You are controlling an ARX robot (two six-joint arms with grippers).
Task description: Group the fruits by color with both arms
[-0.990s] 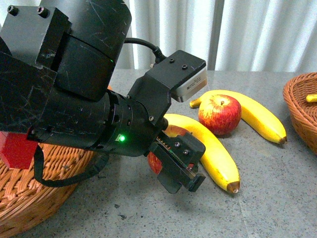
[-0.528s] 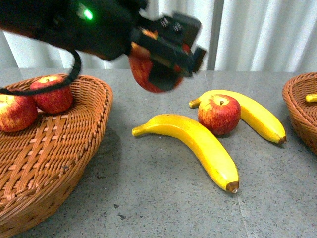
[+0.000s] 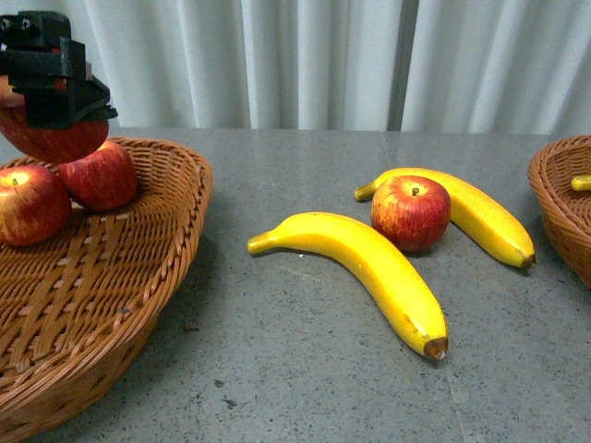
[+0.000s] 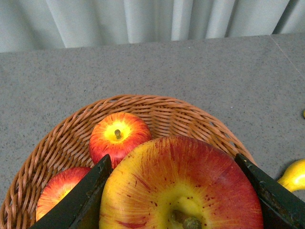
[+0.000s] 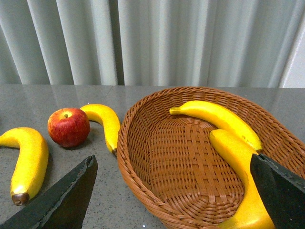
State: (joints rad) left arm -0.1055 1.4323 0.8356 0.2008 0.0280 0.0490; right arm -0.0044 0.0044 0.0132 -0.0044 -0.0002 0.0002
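Observation:
My left gripper (image 3: pixel 51 106) is shut on a red and yellow apple (image 3: pixel 51 138) and holds it above the left wicker basket (image 3: pixel 138 268). Two apples (image 3: pixel 100 175) lie in that basket below it. In the left wrist view the held apple (image 4: pixel 181 186) fills the gap between the jaws, over the basket (image 4: pixel 157 107) and its apples (image 4: pixel 119 136). One apple (image 3: pixel 411 212) rests on the table against a banana (image 3: pixel 471 212), with another banana (image 3: pixel 369 268) in front. My right gripper (image 5: pixel 176 191) is open above the right basket (image 5: pixel 190 157), which holds two bananas (image 5: pixel 219 119).
The right basket's rim (image 3: pixel 559 203) shows at the front view's right edge with a banana tip (image 3: pixel 580 183) inside. White curtains (image 3: pixel 323 60) hang behind the grey table (image 3: pixel 305 369).
My left arm has swung from the table's middle up and to the left, carrying the apple from beside the front banana to above the left basket.

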